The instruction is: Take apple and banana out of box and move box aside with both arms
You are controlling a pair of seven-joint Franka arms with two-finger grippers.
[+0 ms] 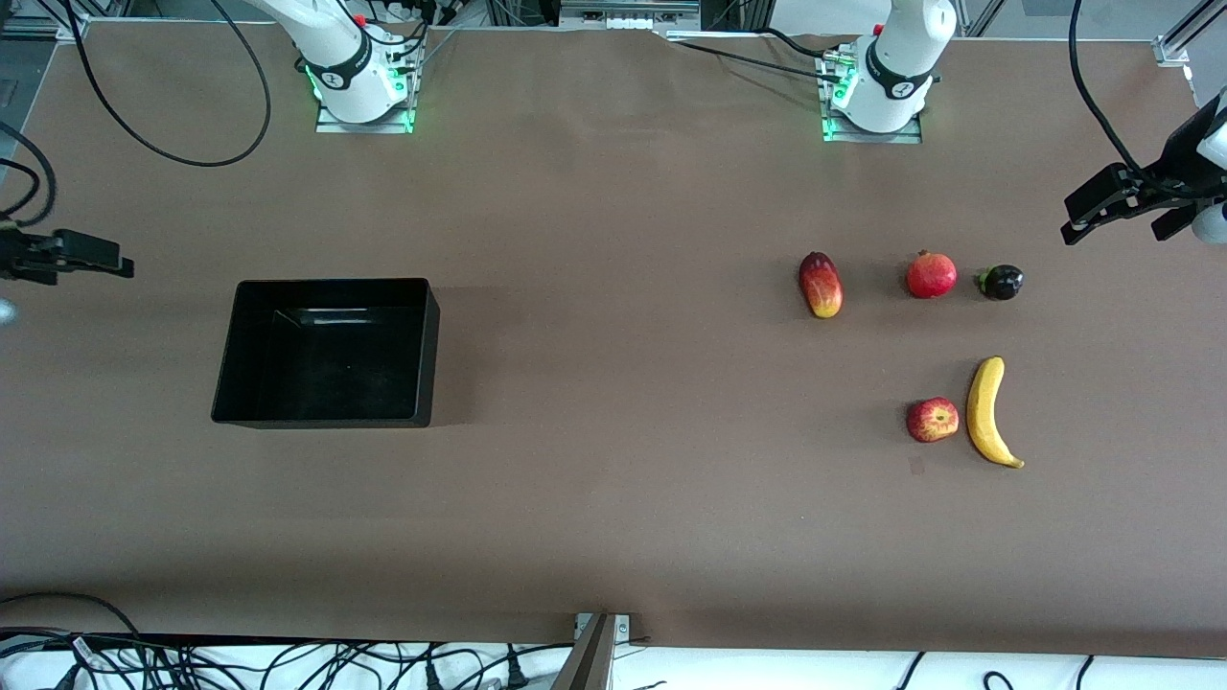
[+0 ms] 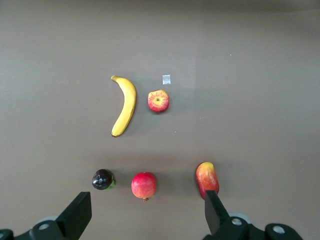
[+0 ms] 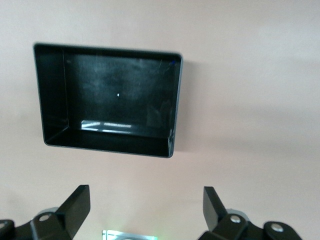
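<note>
With the apple [image 1: 932, 420] and banana [image 1: 991, 411] lying out on the bench and the box [image 1: 326, 353] empty, I'm holding the left claw [image 1: 1102, 206] and right claw [image 1: 72, 254] spread (both clear, only the right moving).

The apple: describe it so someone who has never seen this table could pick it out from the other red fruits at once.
Start at the table's left arm end, where five fruits lie well away from the black box. In the pair nearer the front camera, the apple lies beside the long yellow banana. It is small, round, red with yellow streaks and a dimpled top, unlike the plain red pomegranate and elongated mango.
</note>
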